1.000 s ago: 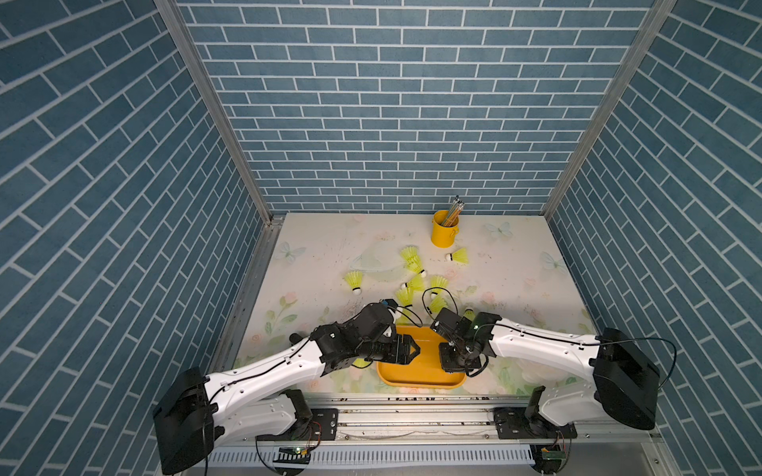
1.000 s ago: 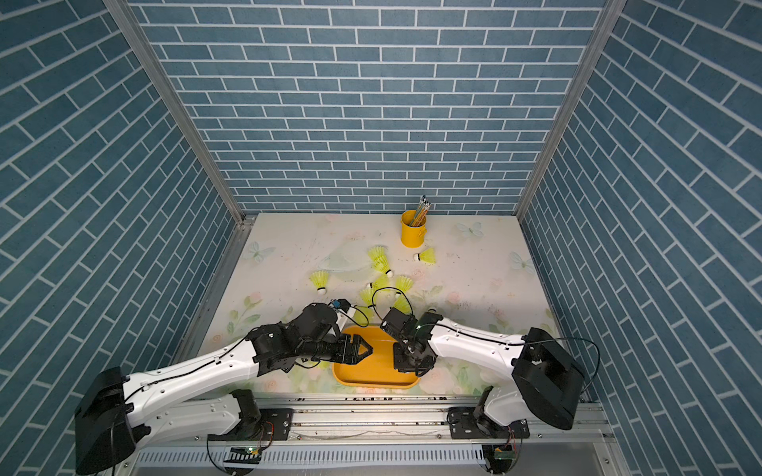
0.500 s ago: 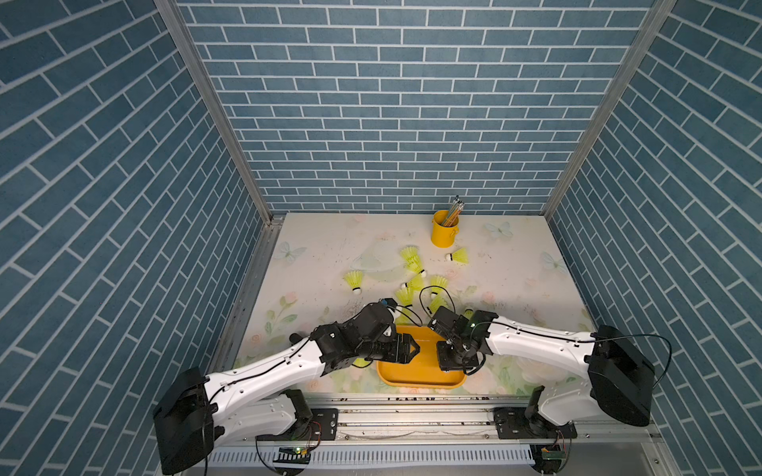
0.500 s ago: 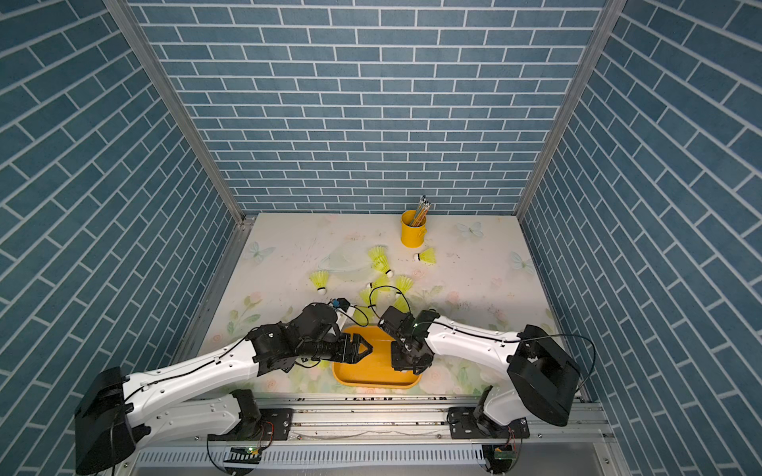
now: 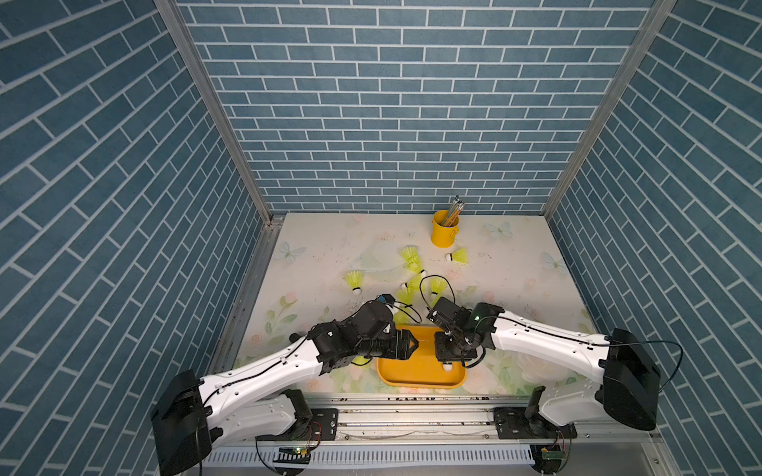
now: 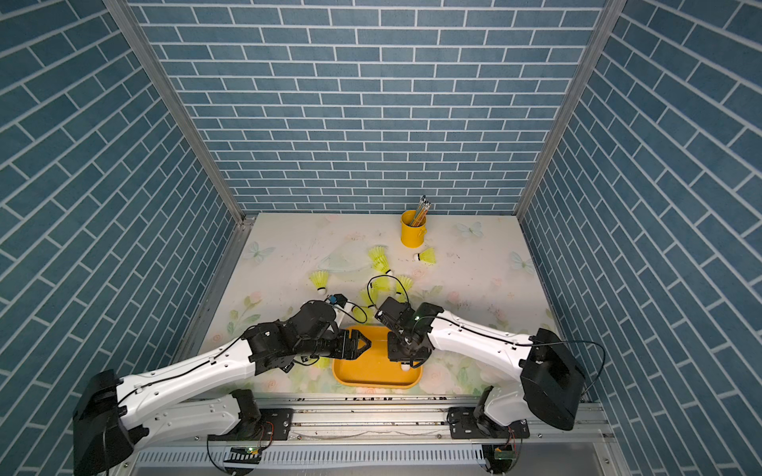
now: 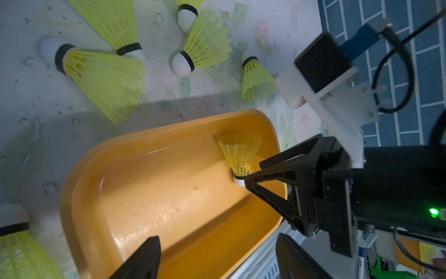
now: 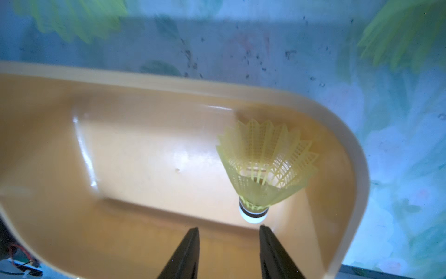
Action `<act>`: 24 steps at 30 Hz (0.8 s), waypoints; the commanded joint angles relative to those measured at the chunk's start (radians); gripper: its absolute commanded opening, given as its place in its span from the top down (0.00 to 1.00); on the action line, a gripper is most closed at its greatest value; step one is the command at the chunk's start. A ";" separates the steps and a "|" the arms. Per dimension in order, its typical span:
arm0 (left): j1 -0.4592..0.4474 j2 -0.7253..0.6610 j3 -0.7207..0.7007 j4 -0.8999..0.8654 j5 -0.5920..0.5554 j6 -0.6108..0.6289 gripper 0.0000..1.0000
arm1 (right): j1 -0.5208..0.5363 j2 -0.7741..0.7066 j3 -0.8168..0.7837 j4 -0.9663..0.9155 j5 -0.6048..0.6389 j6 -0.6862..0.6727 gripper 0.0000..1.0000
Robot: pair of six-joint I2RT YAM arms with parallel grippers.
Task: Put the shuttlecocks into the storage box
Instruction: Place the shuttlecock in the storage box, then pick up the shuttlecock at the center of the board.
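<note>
The orange storage box [image 5: 406, 377] [image 6: 363, 377] sits at the table's front edge. One yellow-green shuttlecock [image 8: 264, 164] [image 7: 239, 154] rests in its right end, and its white tip [image 5: 446, 366] points at my right gripper [image 8: 229, 229] [image 5: 451, 356]. That gripper is open just above the box floor, with the tip just beyond its fingertips and not between them. My left gripper [image 7: 217, 239] [image 5: 414, 345] hangs open and empty over the box's left part. Several more shuttlecocks [image 5: 412, 257] [image 5: 353, 282] [image 5: 457, 256] lie on the table behind the box.
A yellow pencil cup [image 5: 444, 230] stands at the back. Loose shuttlecocks [image 7: 106, 77] lie close behind the box's far rim, and one [image 5: 361, 360] shows under my left arm. A metal rail [image 5: 412, 402] runs just in front of the box. Brick walls close in three sides.
My right gripper's jaws have spread apart and the shuttlecock now lies free in the box. The right arm has risen slightly. The left arm has stayed put.
</note>
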 commanded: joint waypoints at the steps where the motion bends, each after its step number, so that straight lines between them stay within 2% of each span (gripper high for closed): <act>1: 0.001 -0.011 0.067 -0.066 -0.066 0.014 0.19 | 0.005 -0.052 0.068 -0.068 0.069 -0.015 0.56; 6: 0.084 0.006 0.142 -0.141 -0.108 0.044 0.20 | -0.003 -0.058 0.166 0.010 0.124 -0.113 0.46; 10: 0.226 0.025 0.171 -0.212 -0.163 0.079 0.22 | -0.026 0.032 0.278 0.078 0.123 -0.218 0.35; 13: 0.328 0.053 0.169 -0.223 -0.215 0.125 0.22 | -0.066 0.081 0.335 0.158 0.071 -0.271 0.27; 18: 0.469 0.123 0.125 -0.127 -0.229 0.185 0.21 | -0.138 0.107 0.332 0.330 -0.034 -0.306 0.14; 22: 0.560 0.208 0.092 -0.034 -0.223 0.213 0.22 | -0.180 0.162 0.362 0.380 -0.107 -0.339 0.00; 24: 0.587 0.245 0.088 0.012 -0.218 0.220 0.23 | -0.201 0.187 0.364 0.406 -0.131 -0.353 0.00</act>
